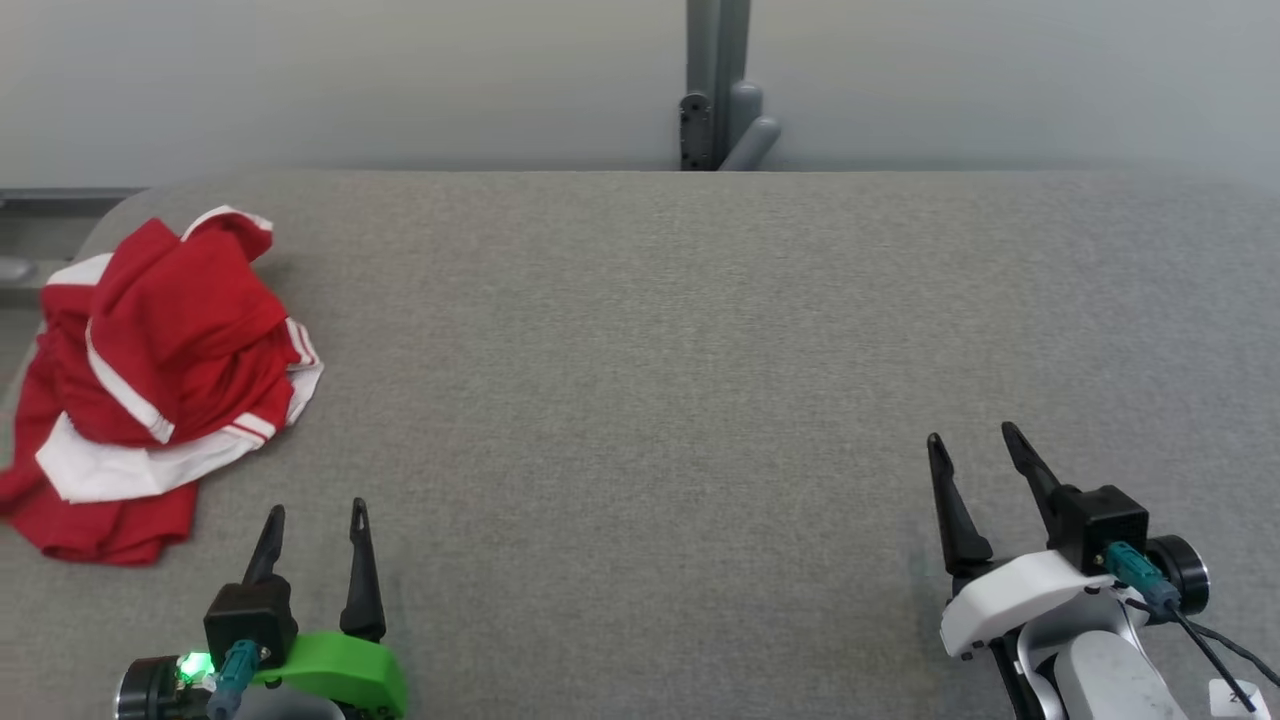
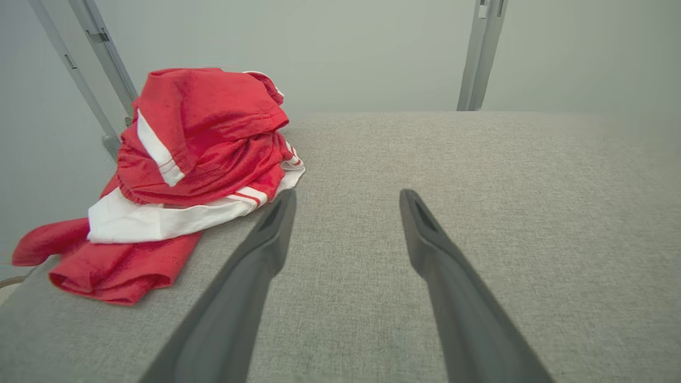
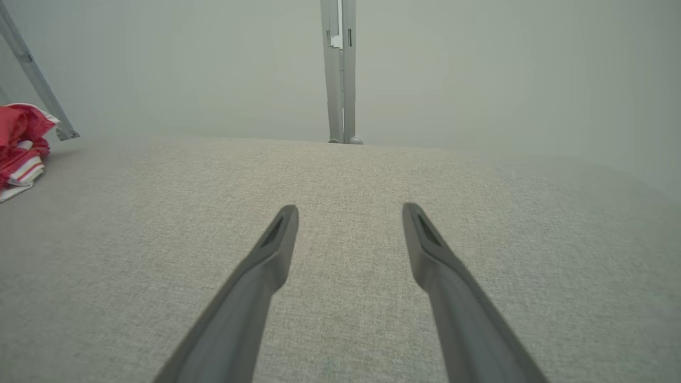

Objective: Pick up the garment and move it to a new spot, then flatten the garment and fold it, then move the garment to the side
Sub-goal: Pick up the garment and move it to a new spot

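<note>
Opening step, nothing lifted yet: my left gripper (image 1: 317, 507), two long dark fingers spread wide and empty, sits just short of the crumpled red-and-white mesh garment (image 1: 160, 380). My right gripper (image 1: 972, 434), equally wide and empty, sits well to the garment's right. The limp, slick-looking heap rests on the grey woven-cloth table (image 1: 650, 350). Next, I judge, I must reach in and pinch a raised fold.

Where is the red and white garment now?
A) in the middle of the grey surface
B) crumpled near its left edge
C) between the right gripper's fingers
B: the garment lies in a crumpled heap near the left edge of the grey surface.
</note>
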`<state>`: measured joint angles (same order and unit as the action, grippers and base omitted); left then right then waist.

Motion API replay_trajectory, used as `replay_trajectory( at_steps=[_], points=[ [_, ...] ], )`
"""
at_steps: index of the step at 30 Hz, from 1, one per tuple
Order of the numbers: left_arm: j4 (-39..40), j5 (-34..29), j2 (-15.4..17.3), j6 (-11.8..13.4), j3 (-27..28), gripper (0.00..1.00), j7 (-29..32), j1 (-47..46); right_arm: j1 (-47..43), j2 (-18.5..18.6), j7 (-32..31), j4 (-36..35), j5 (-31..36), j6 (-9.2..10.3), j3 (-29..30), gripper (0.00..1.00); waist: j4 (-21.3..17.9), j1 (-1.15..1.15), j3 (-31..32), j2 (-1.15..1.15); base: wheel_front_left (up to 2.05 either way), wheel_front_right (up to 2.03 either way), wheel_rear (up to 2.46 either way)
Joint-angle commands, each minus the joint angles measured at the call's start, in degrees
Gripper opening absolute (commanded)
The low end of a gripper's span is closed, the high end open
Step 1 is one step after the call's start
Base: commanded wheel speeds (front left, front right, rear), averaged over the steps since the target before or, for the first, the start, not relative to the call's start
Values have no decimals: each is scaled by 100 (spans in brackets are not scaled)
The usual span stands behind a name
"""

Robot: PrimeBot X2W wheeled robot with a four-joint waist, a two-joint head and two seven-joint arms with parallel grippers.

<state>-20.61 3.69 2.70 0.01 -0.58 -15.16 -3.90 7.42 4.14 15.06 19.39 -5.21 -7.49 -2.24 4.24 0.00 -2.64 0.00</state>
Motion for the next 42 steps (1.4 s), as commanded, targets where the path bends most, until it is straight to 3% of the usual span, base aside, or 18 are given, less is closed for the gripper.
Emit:
replay_trajectory(
  at_steps=[1, 9, 16, 22, 27, 30, 35, 39, 42],
  points=[
    [-19, 60, 36, 44, 47, 100, 0, -12, 91, 26, 18, -26, -27, 0, -77, 100, 577, 0, -131, 0, 0, 0, 0],
    [-116, 214, 33, 38, 402, 100, 1, 162, 360, 40, 18, 112, -217, 0, -878, 100, 1701, 0, -216, 0, 0, 0, 0],
    [-140, 500, 29, -148, 532, 100, 1, 160, 519, 115, 18, 205, -363, 0, -1264, 100, 2062, 0, -337, 0, 0, 0, 0],
    [-257, 857, 53, -432, 941, 100, 2, -501, 573, 355, 18, 247, -382, 0, -1224, 100, 1873, 0, -685, 0, 0, 0, 0],
    [-707, 906, 473, -710, 944, 100, 2, -1532, 605, 582, 18, 231, -332, 0, -1110, 100, 1627, 0, -1058, 0, 0, 0, 0],
    [-1065, 1149, 803, -749, 617, 100, 2, -2209, 636, 675, 18, 179, -286, 0, -1008, 100, 1453, 0, -1283, 0, 0, 0, 0],
    [-1567, 2156, 1435, -749, -354, 100, 2, -3030, 758, 817, 18, 102, -249, 1, -929, 100, 1142, 0, -1618, 0, 0, 0, 0],
    [-2087, 2813, 1764, -751, -828, 100, 2, -3464, 836, 899, 18, 78, -227, 1, -892, 100, 913, 0, -1826, 0, 0, 0, 0],
    [-2552, 3228, 1816, -752, -1059, 100, 17, -3695, 859, 937, 18, 56, -210, 1, -860, 100, 774, 0, -1939, 0, 0, 0, 0]
  ],
)
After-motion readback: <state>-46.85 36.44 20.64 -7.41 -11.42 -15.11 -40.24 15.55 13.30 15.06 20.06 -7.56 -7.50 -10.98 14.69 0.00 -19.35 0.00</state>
